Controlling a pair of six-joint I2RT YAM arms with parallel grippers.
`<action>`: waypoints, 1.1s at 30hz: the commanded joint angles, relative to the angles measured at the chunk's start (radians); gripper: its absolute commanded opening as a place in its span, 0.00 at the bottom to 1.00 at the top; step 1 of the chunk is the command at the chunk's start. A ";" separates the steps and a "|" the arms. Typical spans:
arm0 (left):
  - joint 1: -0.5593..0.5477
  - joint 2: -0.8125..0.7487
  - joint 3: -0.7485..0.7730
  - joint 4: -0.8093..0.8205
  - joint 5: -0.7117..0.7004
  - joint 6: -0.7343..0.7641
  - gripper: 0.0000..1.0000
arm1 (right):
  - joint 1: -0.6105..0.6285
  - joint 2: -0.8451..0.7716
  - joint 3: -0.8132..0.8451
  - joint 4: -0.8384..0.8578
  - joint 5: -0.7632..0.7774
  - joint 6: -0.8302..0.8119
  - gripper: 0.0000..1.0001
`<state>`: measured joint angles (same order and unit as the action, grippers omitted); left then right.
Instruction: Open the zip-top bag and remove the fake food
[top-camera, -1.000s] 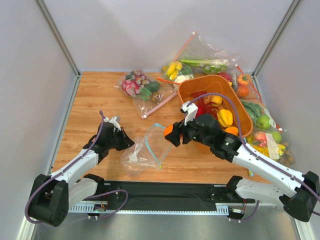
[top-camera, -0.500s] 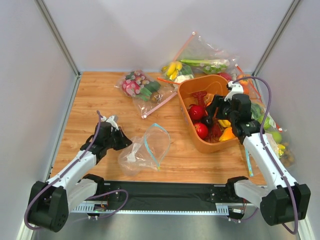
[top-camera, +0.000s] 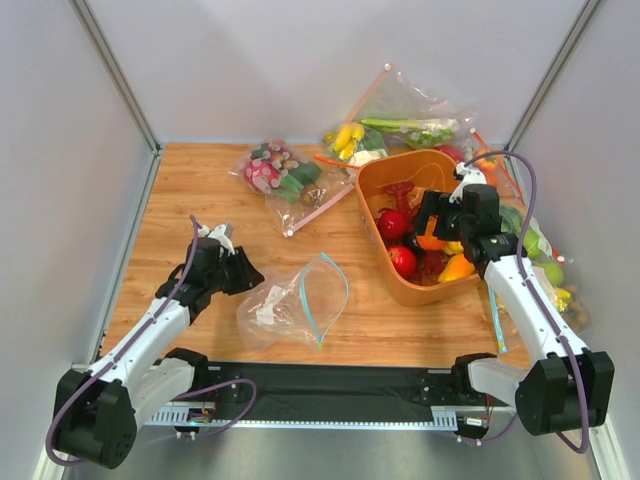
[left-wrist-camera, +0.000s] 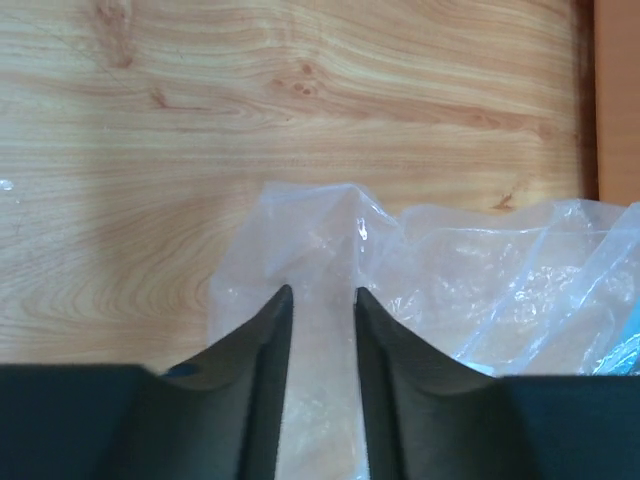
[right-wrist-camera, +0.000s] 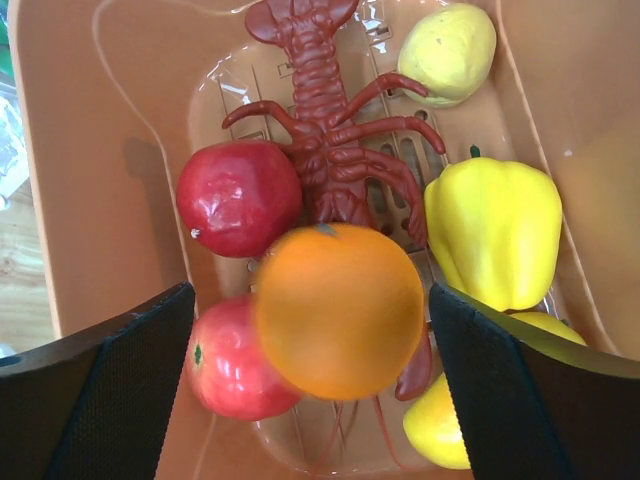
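Observation:
The zip-top bag (top-camera: 290, 300) lies flat on the table with its teal-blue zip strip (top-camera: 337, 290) open and its white label (top-camera: 266, 316) showing; I see no fruit in it. My left gripper (top-camera: 243, 272) has let go of its left end. In the left wrist view the fingers (left-wrist-camera: 320, 292) are nearly closed with clear plastic (left-wrist-camera: 450, 270) lying beyond them. My right gripper (top-camera: 437, 222) hangs open over the orange bin (top-camera: 385, 175). The orange fruit (right-wrist-camera: 338, 310) is blurred between the wide-apart fingers, touching neither. Two red fruits (right-wrist-camera: 238, 197) (right-wrist-camera: 232, 358) lie in the bin below it.
The bin (right-wrist-camera: 100, 200) also holds a red toy lobster (right-wrist-camera: 320, 90), a yellow pepper (right-wrist-camera: 492, 230) and a lemon (right-wrist-camera: 448, 52). Other filled bags lie at the back (top-camera: 285, 175) (top-camera: 400, 125) and along the right edge (top-camera: 530, 260).
My right arm swung from the bag's mouth to above the bin with the orange fruit, and its jaws are now open and the fruit loose. My left gripper drew slightly left; the bag lies flatter.

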<state>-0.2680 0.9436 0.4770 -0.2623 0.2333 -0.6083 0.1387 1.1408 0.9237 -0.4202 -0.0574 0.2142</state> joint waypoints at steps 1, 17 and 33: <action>0.004 -0.023 0.049 -0.029 -0.014 0.019 0.41 | -0.005 0.004 0.055 -0.018 -0.007 -0.001 1.00; 0.004 -0.175 0.254 -0.311 -0.153 0.153 0.99 | -0.004 -0.110 0.132 -0.118 0.014 -0.022 1.00; 0.004 -0.273 0.640 -0.566 -0.357 0.298 0.99 | -0.004 -0.273 0.125 -0.103 -0.076 -0.030 1.00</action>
<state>-0.2676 0.6670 1.0634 -0.7528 -0.0647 -0.3679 0.1379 0.8845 1.0157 -0.5400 -0.1131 0.2058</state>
